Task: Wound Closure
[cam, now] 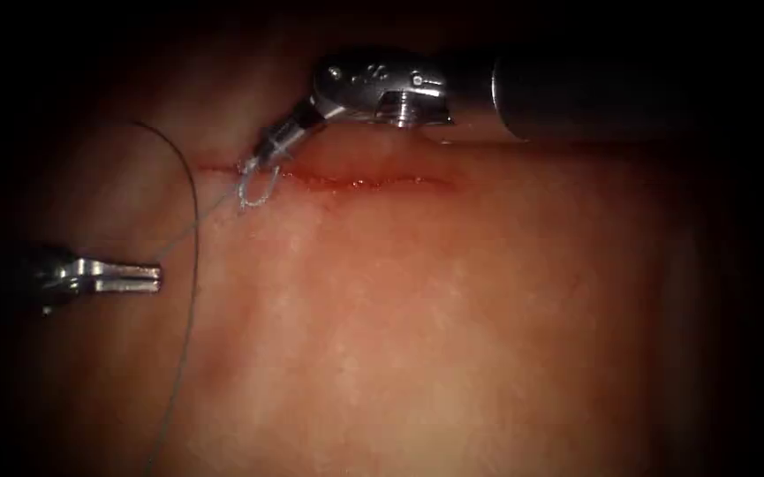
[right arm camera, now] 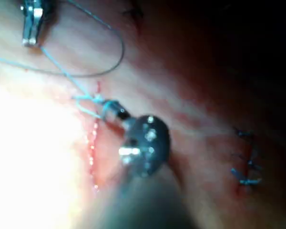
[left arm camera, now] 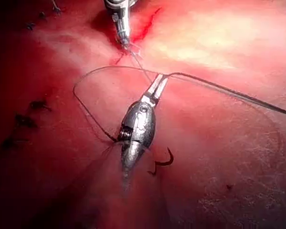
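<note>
Endoscope view: both tools hold the thread [cam: 194, 221] near the left end of the cut [cam: 364, 182].
Left tool [cam: 154, 276] has its jaws closed on the thread, left of the cut. Right tool [cam: 262, 155] grips a small thread loop [cam: 256, 190] at the cut's left end, on the tissue [cam: 452, 318]. The needle I can see beside the left tool in the left wrist view.

Right arm's tool [right arm camera: 108, 109]: tip at the cut [right arm camera: 92, 152], fingers closed on the thread [right arm camera: 66, 76] at a small knot-like tangle beside the cut's end.
Left arm's tool [right arm camera: 31, 24]: well apart, fingers closed on the same thread, which runs taut between the two tools.
Thread: a further strand curves in a wide loop over the tissue [right arm camera: 38, 157].
Cut: thin line with red fluid [right arm camera: 91, 143].
Earlier stitches [right arm camera: 245, 167]: blue, well apart from the cut.
</note>
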